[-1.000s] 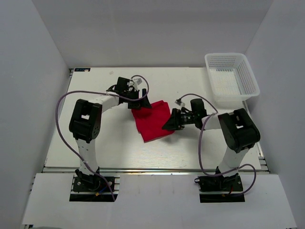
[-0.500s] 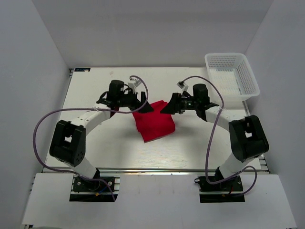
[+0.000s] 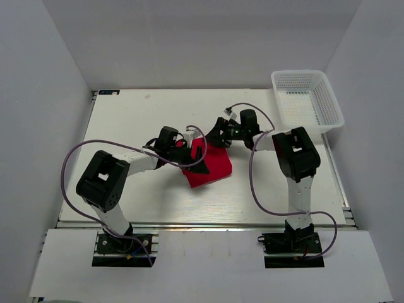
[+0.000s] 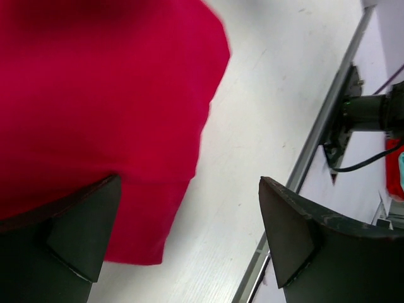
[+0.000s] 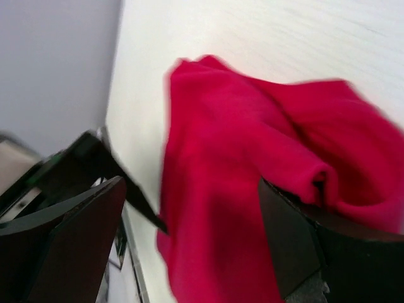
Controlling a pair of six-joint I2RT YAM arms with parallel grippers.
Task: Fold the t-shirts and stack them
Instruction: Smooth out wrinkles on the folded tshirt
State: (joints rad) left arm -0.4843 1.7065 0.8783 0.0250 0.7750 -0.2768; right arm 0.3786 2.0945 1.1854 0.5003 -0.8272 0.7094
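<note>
The red t-shirt (image 3: 214, 167) lies folded into a small, slightly rumpled packet at the middle of the table. My left gripper (image 3: 197, 163) is low over its left part and open. In the left wrist view (image 4: 189, 233) one finger is over the shirt (image 4: 95, 95) and the other over bare table. My right gripper (image 3: 214, 136) is at the shirt's far edge, open. In the right wrist view (image 5: 189, 221) the shirt (image 5: 240, 158) fills the gap between the fingers, with a bunched fold by the right finger (image 5: 303, 240). Neither gripper holds anything.
A white mesh basket (image 3: 307, 101) stands at the far right corner. The white table (image 3: 139, 120) has a metal rail along its near edge (image 4: 315, 139). Both arms' purple cables loop over the table beside the shirt.
My left gripper moved from the shirt's far left corner toward the near side, onto the shirt. My right gripper swung from the shirt's right side to its far edge.
</note>
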